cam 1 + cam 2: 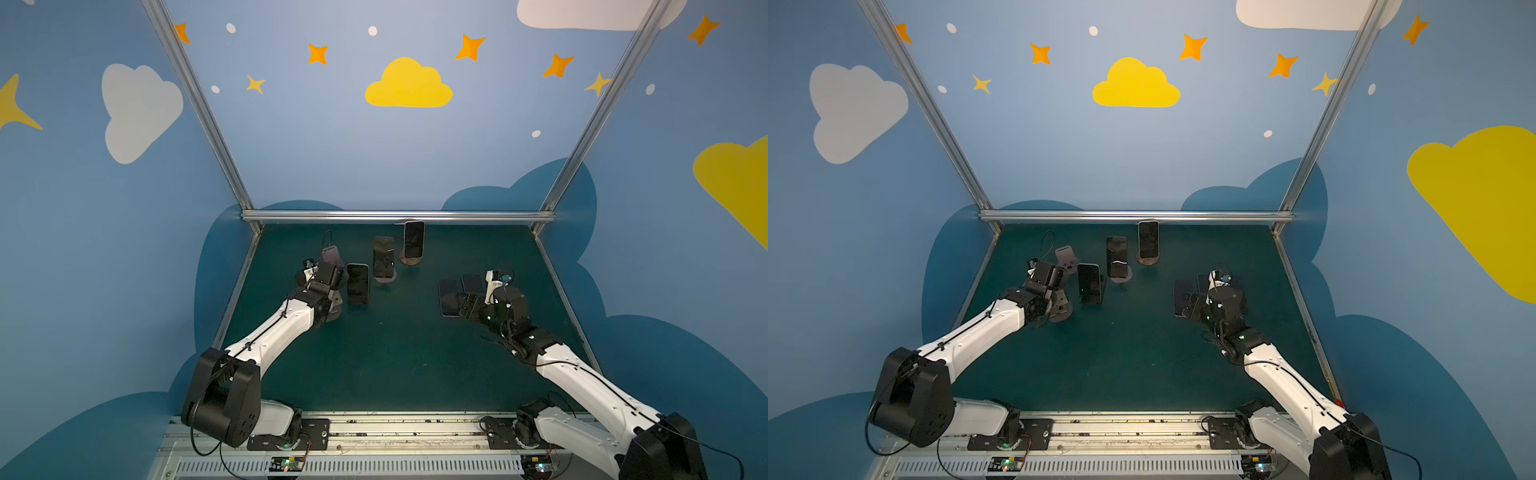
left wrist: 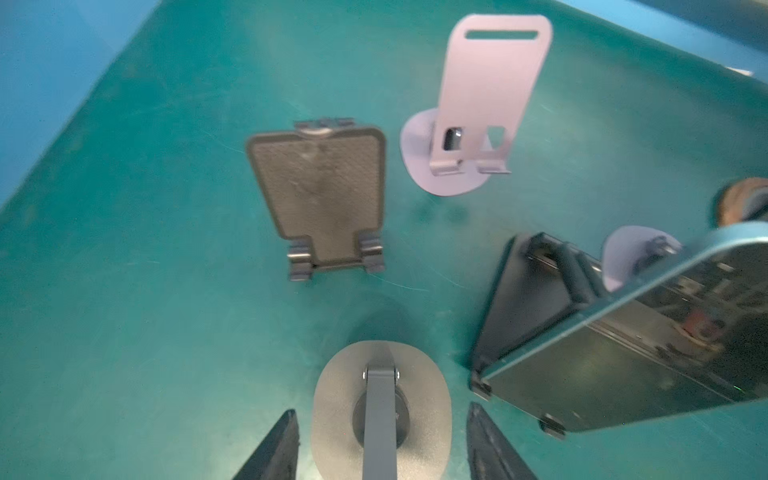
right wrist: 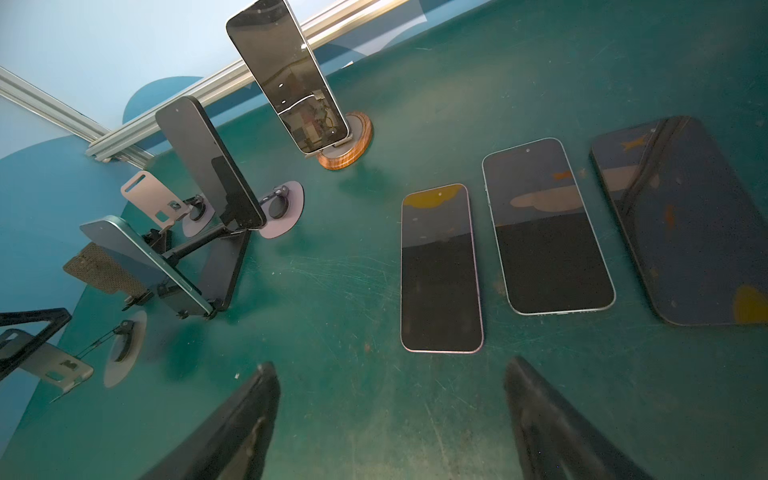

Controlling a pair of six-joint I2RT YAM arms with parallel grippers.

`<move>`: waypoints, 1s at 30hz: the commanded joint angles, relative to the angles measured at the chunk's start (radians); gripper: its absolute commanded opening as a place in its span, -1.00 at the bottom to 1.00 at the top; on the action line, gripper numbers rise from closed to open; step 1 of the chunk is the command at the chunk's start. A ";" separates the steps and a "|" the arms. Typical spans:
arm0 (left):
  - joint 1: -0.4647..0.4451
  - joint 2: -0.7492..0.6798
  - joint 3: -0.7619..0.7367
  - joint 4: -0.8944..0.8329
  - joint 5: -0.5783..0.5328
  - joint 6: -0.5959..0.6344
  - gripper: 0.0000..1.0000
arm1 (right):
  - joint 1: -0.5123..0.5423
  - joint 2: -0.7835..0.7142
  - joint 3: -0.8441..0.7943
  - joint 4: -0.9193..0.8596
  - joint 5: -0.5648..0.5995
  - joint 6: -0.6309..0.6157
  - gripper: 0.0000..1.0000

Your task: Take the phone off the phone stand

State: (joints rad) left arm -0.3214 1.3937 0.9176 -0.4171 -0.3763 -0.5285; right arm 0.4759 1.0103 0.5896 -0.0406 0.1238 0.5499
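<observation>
six phones, all with dark screens: three upright on stands, three flat. the blue phone (image 1: pixel 358 284), pale blue at the rim, leans back on a black stand (image 2: pixel 523 307) left of centre, just beside the left gripper (image 2: pixel 382 409). the dark phone (image 1: pixel 383 257) stands behind it on a lilac-foot stand (image 3: pixel 284 212). the far phone (image 1: pixel 414 239), silver-edged, sits on a wood-foot stand (image 3: pixel 349 151) near the back rail (image 1: pixel 395 216). the three flat phones (image 3: pixel 440 270) lie side by side, face up and not touching, on the green mat (image 3: pixel 332 270) right of centre. there are six stands, three of them empty: a lilac stand (image 2: pixel 494 83), a textured stand (image 2: pixel 320 195) and a grey stand (image 2: pixel 332 415). the left gripper straddles the grey stand, fingers (image 2: pixel 286 440) either side of its stem and wide open. the right gripper (image 3: pixel 390 362) hovers low over bare mat just short of the nearest flat phone, fingers (image 3: pixel 249 415) spread, holding nothing.
</observation>
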 commanded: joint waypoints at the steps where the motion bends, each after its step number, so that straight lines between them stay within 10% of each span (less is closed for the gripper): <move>1: 0.020 0.007 -0.007 -0.028 -0.035 -0.007 0.08 | 0.008 -0.001 0.009 0.009 0.008 -0.007 0.70; 10: 0.071 0.037 -0.050 0.011 0.001 -0.041 0.15 | 0.010 -0.006 0.007 0.011 0.006 -0.004 0.70; 22: 0.047 -0.068 0.055 -0.126 0.011 -0.035 0.99 | 0.009 0.016 0.021 0.007 -0.030 -0.016 0.71; 30: -0.001 -0.203 0.153 -0.130 0.159 0.075 1.00 | 0.013 0.039 0.020 0.025 -0.045 -0.024 0.72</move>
State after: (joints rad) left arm -0.2939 1.1687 1.0534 -0.5133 -0.2802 -0.5114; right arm 0.4816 1.0313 0.5896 -0.0364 0.0925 0.5404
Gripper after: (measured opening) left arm 0.997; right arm 0.860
